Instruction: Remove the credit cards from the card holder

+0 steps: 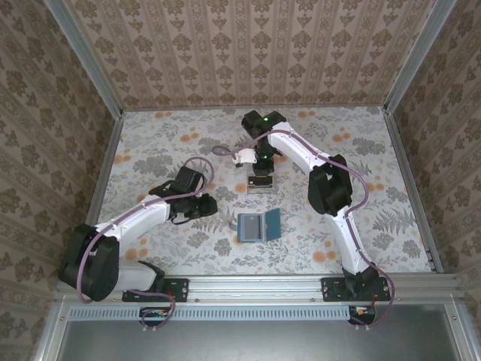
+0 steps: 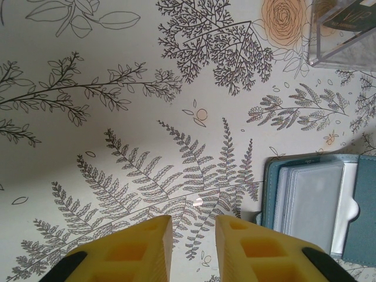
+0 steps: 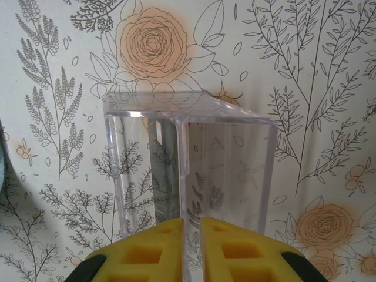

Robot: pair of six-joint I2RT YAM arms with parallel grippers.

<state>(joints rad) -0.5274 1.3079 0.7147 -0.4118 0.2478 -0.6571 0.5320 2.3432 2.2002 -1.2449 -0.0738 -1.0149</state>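
The card holder (image 1: 260, 226) lies open on the bench (image 1: 150, 143), near the front edge between the 2 arms; the clear sleeves in 1 of its panels look empty, so by my reading the removal may already be done. The left gripper (image 2: 194, 226) hovers just beside the holder, fingers narrow and holding nothing. The right gripper (image 3: 192, 226) is well apart from it, at the clear tray (image 3: 229, 153), fingers narrow astride 1 upright clear wall; whether they pinch it I cannot tell.

Risks, as I judge them: the soft holder may slide or fold shut when a finger pushes at the sleeves, since nothing pins it; the right fingers could tip the tray if they rise while clamped.

The left wrist view shows the clear sleeves in the holder; the top view renders them as a pale patch, but gives the spacing of arms, tray and holder.
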